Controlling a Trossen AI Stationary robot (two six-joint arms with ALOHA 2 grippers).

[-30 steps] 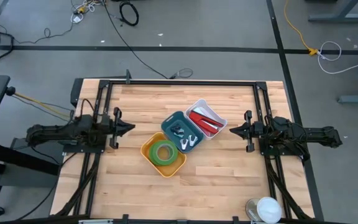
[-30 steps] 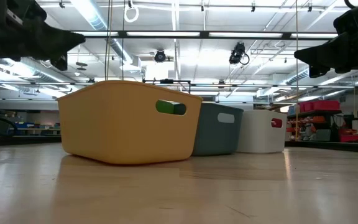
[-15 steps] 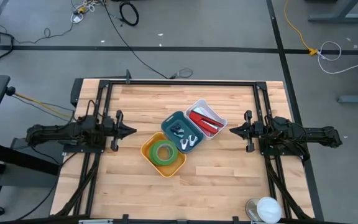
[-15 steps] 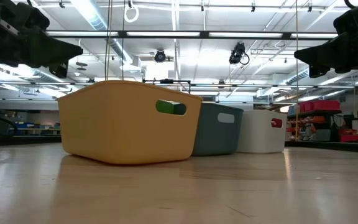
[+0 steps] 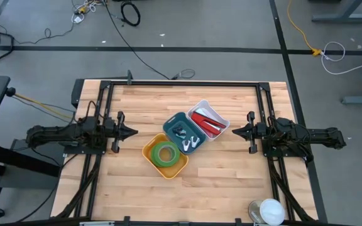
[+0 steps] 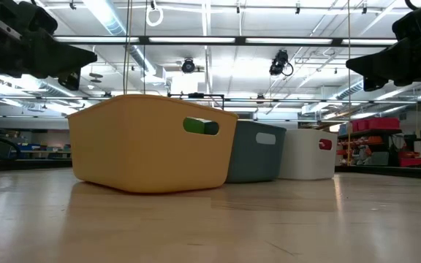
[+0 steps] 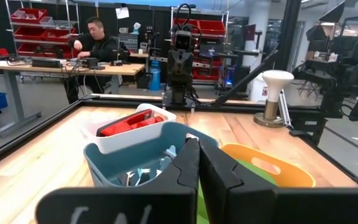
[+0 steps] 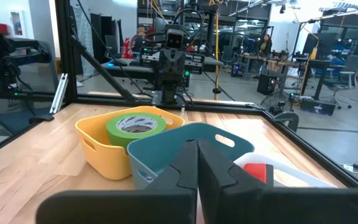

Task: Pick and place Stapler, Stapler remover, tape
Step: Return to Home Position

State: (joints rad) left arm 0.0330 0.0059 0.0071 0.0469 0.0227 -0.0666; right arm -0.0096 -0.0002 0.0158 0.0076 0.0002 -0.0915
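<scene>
Three small bins stand in a diagonal row at the table's middle. A yellow bin (image 5: pixel 165 156) holds the green tape roll (image 5: pixel 165 153) (image 8: pixel 135 126). A teal bin (image 5: pixel 183 133) holds the silvery staple remover (image 5: pixel 187 142). A white bin (image 5: pixel 207 120) holds the red stapler (image 5: pixel 204 122) (image 7: pixel 129 122). My left gripper (image 5: pixel 133 131) (image 7: pixel 197 163) hovers shut to the left of the bins, raised off the table. My right gripper (image 5: pixel 234 132) (image 8: pixel 197 163) hovers shut to their right, also raised.
A white-topped object (image 5: pixel 269 210) sits at the table's near right corner. Black rails (image 5: pixel 181 83) frame the table. Bare wood lies all around the bins. A person (image 7: pixel 95 43) sits at a desk in the room beyond.
My left gripper has come down a little and now holds still. The bins and their contents have not moved.
</scene>
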